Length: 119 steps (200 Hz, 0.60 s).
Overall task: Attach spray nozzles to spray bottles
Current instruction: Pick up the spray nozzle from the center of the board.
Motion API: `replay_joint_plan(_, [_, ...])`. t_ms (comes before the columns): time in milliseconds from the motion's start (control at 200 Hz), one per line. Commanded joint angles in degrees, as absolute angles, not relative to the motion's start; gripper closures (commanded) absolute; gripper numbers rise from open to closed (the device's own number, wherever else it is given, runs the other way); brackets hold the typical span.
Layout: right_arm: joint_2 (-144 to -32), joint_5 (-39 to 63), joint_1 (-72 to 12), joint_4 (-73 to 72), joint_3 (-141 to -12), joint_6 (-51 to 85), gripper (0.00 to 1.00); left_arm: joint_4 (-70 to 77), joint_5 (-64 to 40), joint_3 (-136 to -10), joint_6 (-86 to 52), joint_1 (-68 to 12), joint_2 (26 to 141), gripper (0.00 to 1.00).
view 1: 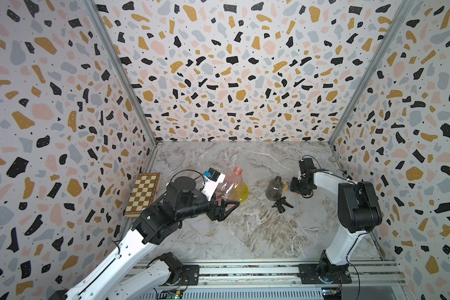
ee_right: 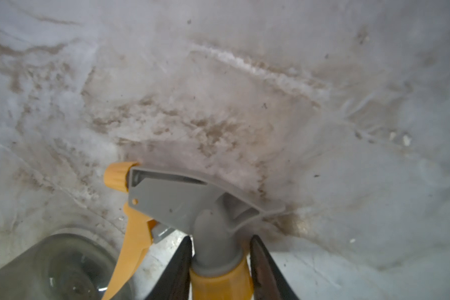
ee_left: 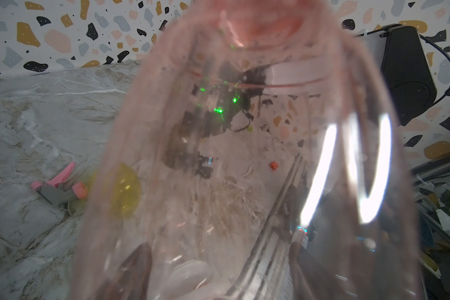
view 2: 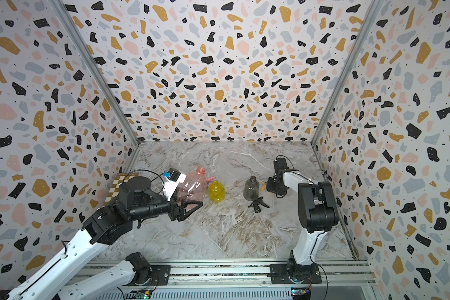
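My left gripper is shut on the base of the pale pink bottle, holding it tilted above the table; the bottle fills the left wrist view. The yellow bottle stands just behind it, with the pink-trigger nozzle lying past it. At mid-right the smoky grey bottle stands upright, and the black nozzle lies in front of it. My right gripper is low beside the grey bottle. Its fingers are closed on the neck of the grey nozzle with the orange trigger, which lies on the table.
A wooden chessboard lies against the left wall, beside my left arm. Patterned walls close in the marble table on three sides. The arms' mounting rail runs along the front edge.
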State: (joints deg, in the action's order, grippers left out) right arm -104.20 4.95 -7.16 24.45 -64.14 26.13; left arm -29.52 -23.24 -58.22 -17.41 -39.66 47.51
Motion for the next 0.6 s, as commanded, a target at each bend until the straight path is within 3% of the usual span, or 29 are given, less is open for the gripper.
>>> replay_joint_plan(0, [-103.7,4.8,-7.5,25.9,-64.0,25.8,0.68,-28.1,-23.4,-57.8,-17.1,-39.9,48.0,1.00])
replay_joint_plan(255, [-95.6,4.7,-5.1,23.6,-62.9,28.0,0.79,-27.2,-24.0,-57.9,-17.1,-39.8,49.2,1.00])
replay_joint_plan(591, [-74.4,8.5,-3.4,18.6,-60.1,29.7,0.82,-22.2,-26.7,-57.1,-18.6,-39.9,51.4,1.00])
